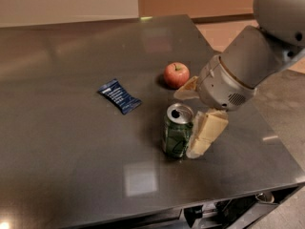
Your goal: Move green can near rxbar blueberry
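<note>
Gripper [185, 124] hanging low over the right of the surface [71, 175], fingers [208, 130] closing around the can [176, 131].
The dark, glossy surface is throwing back soft glare. The pale, blunt fingers are drawing together, one seemingly brushing the can's right side and one behind it, likely lining up a side grasp. The can, green metal with a silver holed top, is standing upright between them. The round red apple [176, 74] is sitting just beyond the far finger. The bar [119, 95], a flat blue crimped wrapper, is lying well left.
</note>
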`<state>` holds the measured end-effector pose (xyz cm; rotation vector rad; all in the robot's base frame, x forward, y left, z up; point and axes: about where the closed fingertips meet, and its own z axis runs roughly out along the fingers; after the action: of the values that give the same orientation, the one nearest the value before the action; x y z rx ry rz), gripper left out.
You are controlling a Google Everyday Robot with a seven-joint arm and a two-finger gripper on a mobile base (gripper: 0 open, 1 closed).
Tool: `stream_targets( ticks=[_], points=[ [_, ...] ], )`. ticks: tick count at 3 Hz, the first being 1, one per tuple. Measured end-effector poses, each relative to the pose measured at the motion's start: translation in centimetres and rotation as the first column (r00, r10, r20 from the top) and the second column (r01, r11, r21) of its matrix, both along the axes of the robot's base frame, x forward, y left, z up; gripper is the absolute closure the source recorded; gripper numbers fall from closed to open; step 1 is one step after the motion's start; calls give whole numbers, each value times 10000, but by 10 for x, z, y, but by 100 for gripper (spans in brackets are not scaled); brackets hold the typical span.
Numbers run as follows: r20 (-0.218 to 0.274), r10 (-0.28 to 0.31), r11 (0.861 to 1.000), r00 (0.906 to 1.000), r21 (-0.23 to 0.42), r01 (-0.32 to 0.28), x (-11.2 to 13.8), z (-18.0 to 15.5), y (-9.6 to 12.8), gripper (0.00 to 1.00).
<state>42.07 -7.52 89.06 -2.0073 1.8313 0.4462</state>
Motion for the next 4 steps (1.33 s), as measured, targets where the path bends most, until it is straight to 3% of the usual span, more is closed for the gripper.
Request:
stream_targets(
  ticks=[2, 3, 4],
  points=[
    [-29, 274, 9985, 9996, 482, -272, -1, 7, 12, 64],
    [160, 12, 9982, 9999, 592, -21, 13, 17, 22, 87],
    [259, -399, 9962, 9989, 791, 377, 37, 26, 34, 100]
  ],
)
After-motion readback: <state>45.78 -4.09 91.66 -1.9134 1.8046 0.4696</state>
